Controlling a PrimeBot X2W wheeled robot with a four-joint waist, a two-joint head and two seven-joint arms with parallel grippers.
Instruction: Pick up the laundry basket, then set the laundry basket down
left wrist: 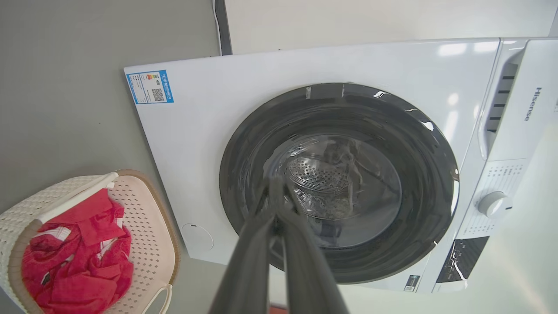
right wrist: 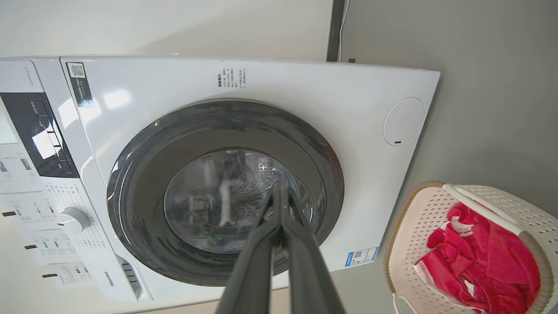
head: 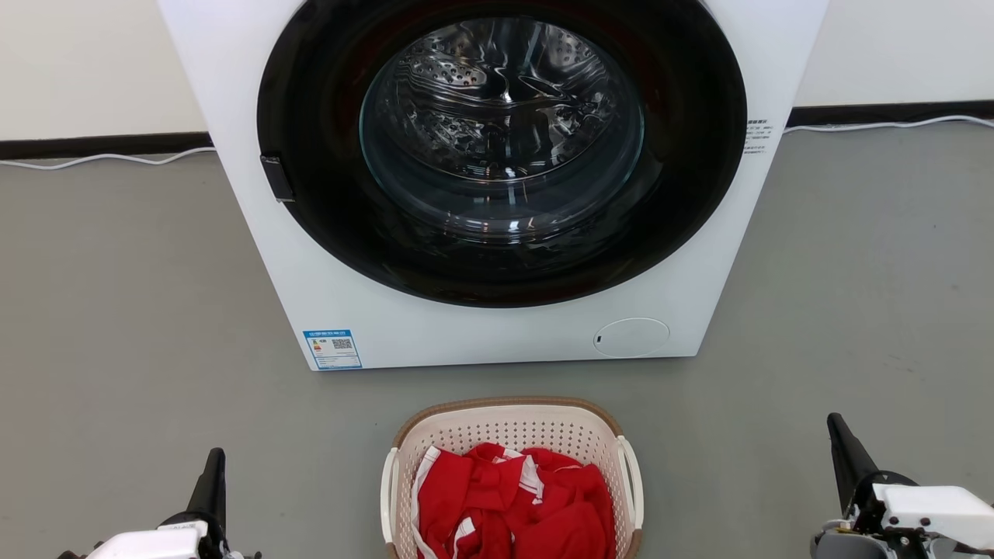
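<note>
The laundry basket [head: 512,431], cream perforated plastic with a brown rim and white side handles, stands on the grey floor at the bottom centre of the head view, holding red and white cloth. It also shows in the left wrist view [left wrist: 148,226] and in the right wrist view [right wrist: 418,226]. My left gripper [head: 215,458] rises at the lower left, well left of the basket, shut and empty [left wrist: 275,185]. My right gripper [head: 837,425] stands at the lower right, well right of the basket, shut and empty [right wrist: 283,192].
A white front-loading washing machine [head: 435,326] with a dark round door shut stands just behind the basket. Grey floor [head: 132,310] spreads on both sides. A white cable [head: 109,159] runs along the dark baseboard at the wall.
</note>
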